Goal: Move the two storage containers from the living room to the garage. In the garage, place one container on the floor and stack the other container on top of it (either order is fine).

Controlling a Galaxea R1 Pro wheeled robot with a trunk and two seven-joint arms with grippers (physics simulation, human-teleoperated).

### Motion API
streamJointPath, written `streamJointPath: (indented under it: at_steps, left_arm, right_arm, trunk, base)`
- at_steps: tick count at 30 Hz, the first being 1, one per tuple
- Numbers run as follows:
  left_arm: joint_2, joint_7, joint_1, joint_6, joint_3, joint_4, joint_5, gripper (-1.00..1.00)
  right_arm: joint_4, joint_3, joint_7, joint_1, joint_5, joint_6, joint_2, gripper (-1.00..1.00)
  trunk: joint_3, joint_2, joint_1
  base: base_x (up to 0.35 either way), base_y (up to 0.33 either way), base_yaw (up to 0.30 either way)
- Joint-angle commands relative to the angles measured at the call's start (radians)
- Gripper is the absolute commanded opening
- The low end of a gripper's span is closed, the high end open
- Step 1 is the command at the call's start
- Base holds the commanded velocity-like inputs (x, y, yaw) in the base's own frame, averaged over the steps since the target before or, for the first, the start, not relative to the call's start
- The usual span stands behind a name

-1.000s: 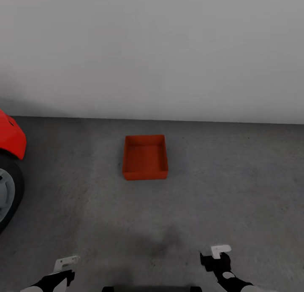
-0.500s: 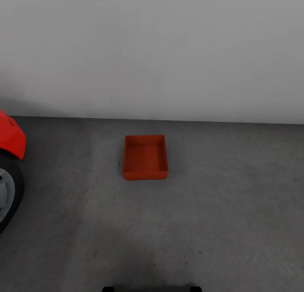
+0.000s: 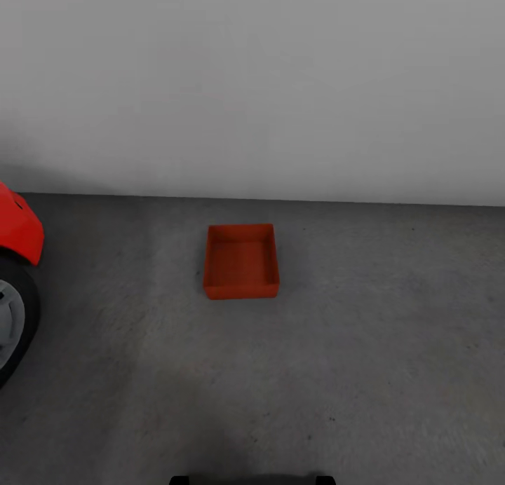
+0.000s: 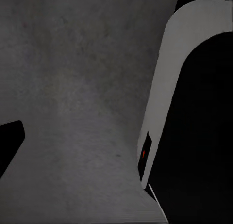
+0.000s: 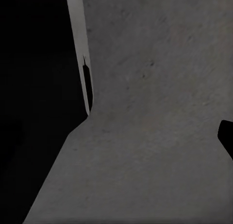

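Ahead, one empty orange-red storage container (image 3: 240, 261) sits on the concrete floor (image 3: 365, 345); gripper states cannot be told.

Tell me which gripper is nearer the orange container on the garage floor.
Cannot tell left from right: the container sits centred ahead on the floor, and both wrist views look at concrete beside the robot's body.

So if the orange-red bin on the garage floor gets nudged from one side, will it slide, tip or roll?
The storage container would probably slide: it sits flat and shallow on the floor, so tipping looks unlikely. Its flat bottom rules out rolling. Thin walls and an empty inside suggest it is light and may flex if squeezed.
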Motion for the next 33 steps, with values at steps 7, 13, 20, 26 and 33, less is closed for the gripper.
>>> streamJointPath:
  at_steps: [7, 13, 20, 26, 33]
  left_arm:
    - [-0.033, 0.002, 0.000, -0.003, -0.008, 0.000, 0.010, 1.00]
    - [-0.036, 0.002, 0.000, -0.003, -0.009, 0.000, 0.010, 1.00]
    - [-0.037, 0.002, 0.000, -0.003, -0.010, 0.000, 0.010, 1.00]
    - [-0.037, 0.002, 0.000, -0.003, -0.010, 0.000, 0.010, 1.00]
    - [-0.036, 0.002, 0.000, -0.003, -0.010, 0.000, 0.010, 1.00]
  right_arm:
    - [0.003, 0.009, 0.007, -0.001, -0.009, -0.004, 0.000, 1.00]
    - [0.003, 0.009, 0.009, 0.000, -0.008, -0.002, 0.002, 1.00]
    - [0.003, 0.009, 0.008, 0.001, -0.008, -0.005, 0.004, 1.00]
    - [0.003, 0.009, 0.009, 0.008, -0.008, -0.022, 0.019, 1.00]
    - [0.003, 0.009, 0.009, 0.009, -0.007, -0.025, 0.022, 1.00]
  trunk:
    - [0.000, 0.000, 0.000]
    - [0.000, 0.000, 0.000]
    - [0.004, 0.000, 0.000]
    - [0.013, 0.000, 0.000]
    - [0.023, 0.000, 0.000]
  base:
    - [0.000, 0.000, 0.000]
    - [0.000, 0.000, 0.000]
    - [0.000, 0.000, 0.000]
    - [0.000, 0.000, 0.000]
    - [0.000, 0.000, 0.000]
